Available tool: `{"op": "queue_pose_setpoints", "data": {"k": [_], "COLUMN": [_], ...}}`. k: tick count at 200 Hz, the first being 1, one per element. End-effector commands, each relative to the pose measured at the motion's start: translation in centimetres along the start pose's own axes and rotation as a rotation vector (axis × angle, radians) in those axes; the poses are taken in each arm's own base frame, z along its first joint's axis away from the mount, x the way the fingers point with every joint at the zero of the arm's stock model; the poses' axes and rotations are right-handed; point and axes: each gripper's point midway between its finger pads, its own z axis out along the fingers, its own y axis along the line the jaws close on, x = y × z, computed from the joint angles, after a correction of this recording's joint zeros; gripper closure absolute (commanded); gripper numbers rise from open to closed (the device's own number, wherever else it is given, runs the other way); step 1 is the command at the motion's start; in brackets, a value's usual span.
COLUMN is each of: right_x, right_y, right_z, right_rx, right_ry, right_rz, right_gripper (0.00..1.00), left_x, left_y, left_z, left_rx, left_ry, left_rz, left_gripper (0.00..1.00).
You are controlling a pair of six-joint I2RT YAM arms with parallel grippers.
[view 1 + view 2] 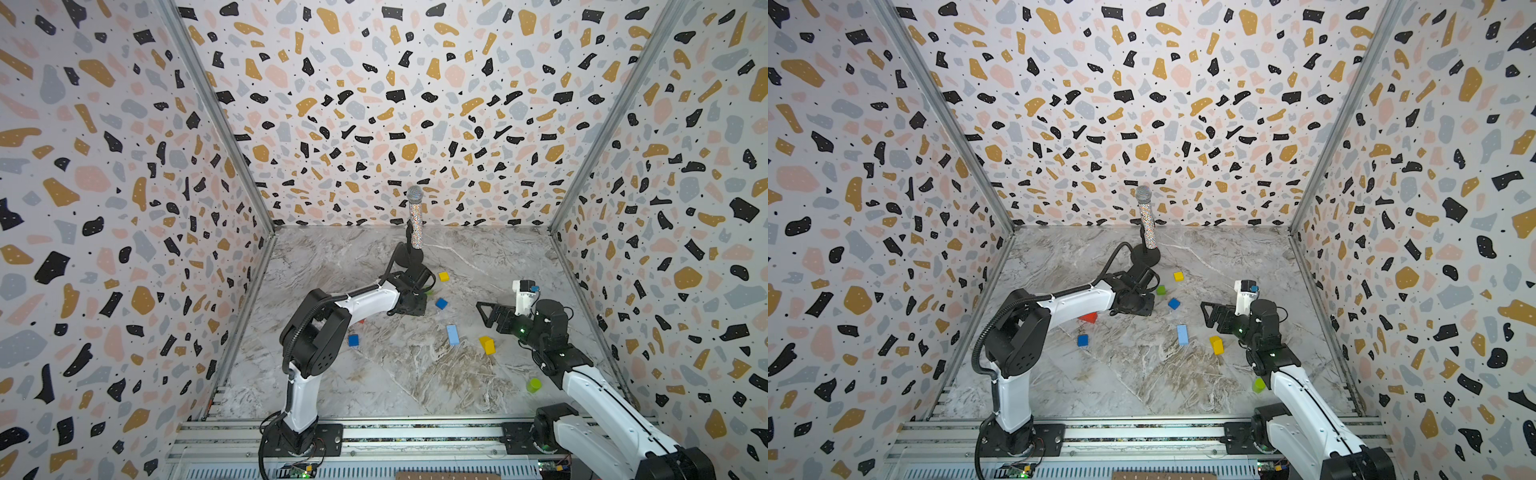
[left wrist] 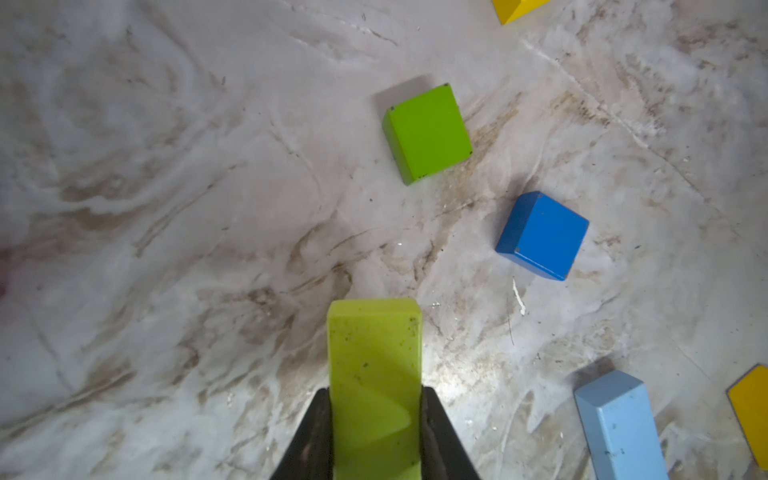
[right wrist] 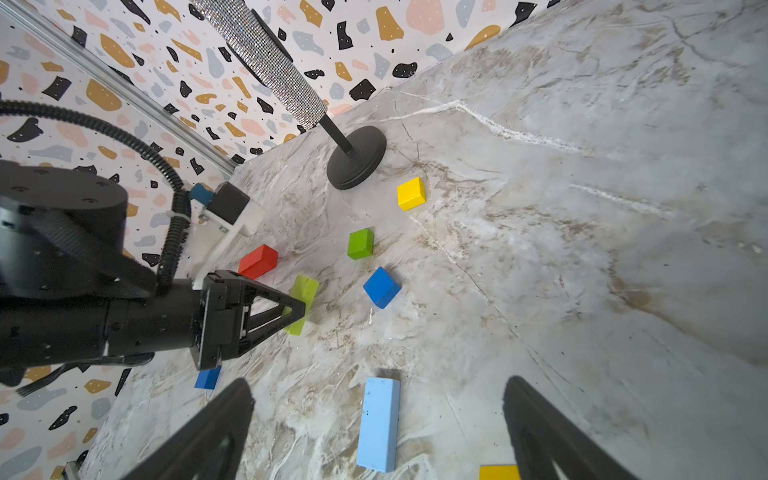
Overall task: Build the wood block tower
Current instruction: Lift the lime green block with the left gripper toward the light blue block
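Note:
My left gripper [image 2: 374, 392] is shut on a lime-green brick [image 2: 374, 353], held low over the marble table; the right wrist view shows the same brick [image 3: 303, 299] in the left gripper [image 3: 297, 309]. Beside it lie a green cube [image 2: 428, 133], a dark blue cube [image 2: 542, 235] and a red block [image 3: 258, 261]. My right gripper [image 3: 379, 380] stands open above a light blue brick [image 3: 379, 424], with a yellow brick [image 1: 487, 345] next to it. A yellow cube [image 1: 444, 276] and another dark blue cube [image 1: 353, 340] lie apart. No tower shows.
A glittery microphone [image 1: 414, 220] on a black round stand [image 3: 356, 158] rises at the back middle, just behind my left gripper [image 1: 411, 307]. A lime-green cylinder [image 1: 534, 385] sits at the front right beside the right arm. Patterned walls close in three sides.

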Motion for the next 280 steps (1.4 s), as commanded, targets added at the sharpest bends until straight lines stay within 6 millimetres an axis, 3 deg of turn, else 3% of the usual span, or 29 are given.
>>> {"op": "queue_pose_setpoints", "data": {"k": [1,51,161,280], "right_x": [-0.8,-1.1,-1.4,-1.2], "right_y": [-0.1,-1.0,-1.2,-1.2], "right_z": [-0.3,-0.7,-1.5,-1.8], "right_rx": [0.01,0.05,0.047,0.033], "right_ry": [-0.029,-0.057,-0.094,-0.087], "right_rz": [0.007,0.033,0.065,0.083], "right_gripper": [0.04,0.04,0.04,0.04], "left_x": [-0.1,1.5,5.0,6.1], "left_y": [-0.8,-1.8,-6.8,-10.0], "left_z": [-0.9,-1.6,-1.8,-1.3], "left_rx": [0.007,0.017,0.066,0.153], "left_ry": [-0.045,-0.068,-0.094,-0.101], "left_rz": [-0.062,-0.129,-0.154,-0.232], "left_gripper": [0.75,0.74,0.74,0.74]}}
